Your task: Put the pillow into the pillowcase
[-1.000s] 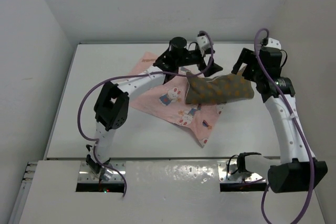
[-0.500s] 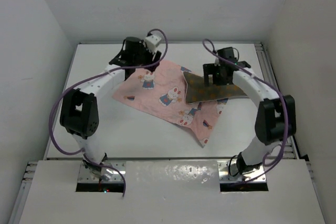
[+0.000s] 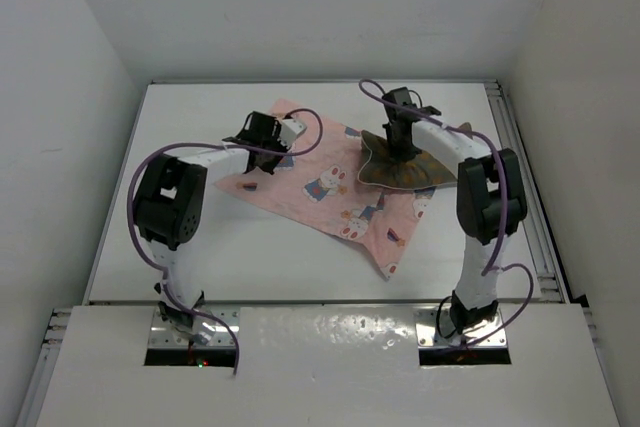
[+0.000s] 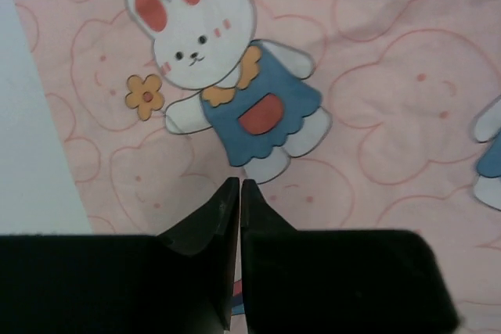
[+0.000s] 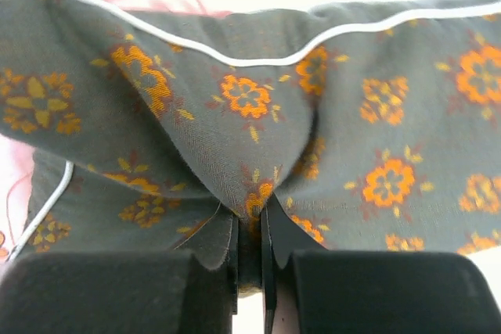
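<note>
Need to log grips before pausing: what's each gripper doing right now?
Left gripper: closed, just above the pillowcase; grip empty.
Right gripper: closed, pinching the pillow.

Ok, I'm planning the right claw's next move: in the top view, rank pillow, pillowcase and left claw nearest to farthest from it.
1. Pillow, pinched in the right claw.
2. Pillowcase, spread under and left of it.
3. Left claw, farthest left, over the pillowcase's left part.
</note>
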